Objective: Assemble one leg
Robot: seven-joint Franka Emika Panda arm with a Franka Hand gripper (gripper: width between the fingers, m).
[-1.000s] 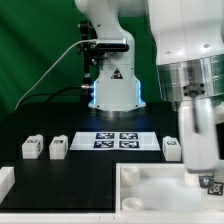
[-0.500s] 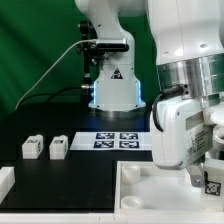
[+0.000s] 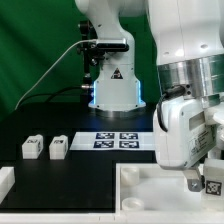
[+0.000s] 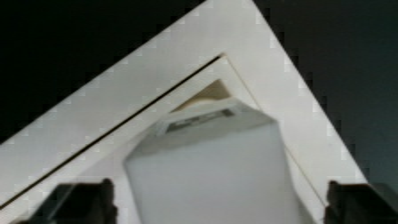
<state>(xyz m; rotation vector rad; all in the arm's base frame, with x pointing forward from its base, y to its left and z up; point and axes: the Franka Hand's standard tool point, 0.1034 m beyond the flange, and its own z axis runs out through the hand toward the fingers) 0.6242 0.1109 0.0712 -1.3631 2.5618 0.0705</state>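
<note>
My gripper [image 3: 203, 183] hangs at the exterior view's right, over the near right corner of the large white board [image 3: 150, 192]. It is open around a leg [image 3: 213, 186], whose black-and-white tag shows beside the dark finger [image 3: 192, 181]. In the wrist view the white leg [image 4: 210, 160] stands between the two dark fingertips [image 4: 80, 202], and the gripper [image 4: 222, 205] points down at a white corner of the board [image 4: 143, 95]. Two more legs [image 3: 32, 148] [image 3: 58, 148] lie on the black table at the exterior view's left.
The marker board [image 3: 118, 139] lies in the middle, in front of the arm's base [image 3: 112, 90]. A white part [image 3: 5, 181] shows at the lower left edge. The arm's hand [image 3: 180, 135] blocks the area right of the marker board.
The hand has turned about its axis over the board corner, so its broad side now faces the camera and hides a leg that lay right of the marker board. The leg between the fingers stays low at the corner.
</note>
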